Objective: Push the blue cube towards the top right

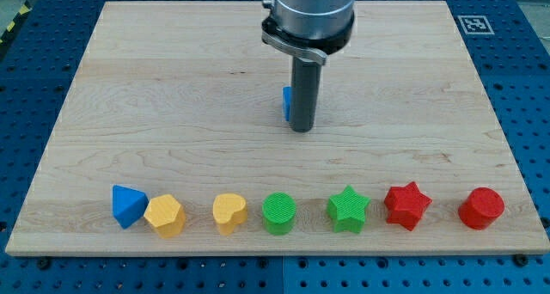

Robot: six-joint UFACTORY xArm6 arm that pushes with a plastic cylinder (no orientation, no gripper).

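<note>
Count on the tabletop [172, 88]: eight blocks.

Blue, two: cube [286, 104] (mostly hidden behind the rod) and triangular block [128, 205].
Yellow, two: hexagonal block [165, 215], heart [229, 213].
Green, two: cylinder [278, 213], star [348, 209].
Red, two: star [406, 205], cylinder [480, 208].
Rods: one.

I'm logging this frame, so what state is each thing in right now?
my tip: down on the board, against the blue cube's near side.
blue cube: mid-board, mostly hidden behind the rod.
Seven other blocks: standing untouched in a row along the bottom edge.
</note>
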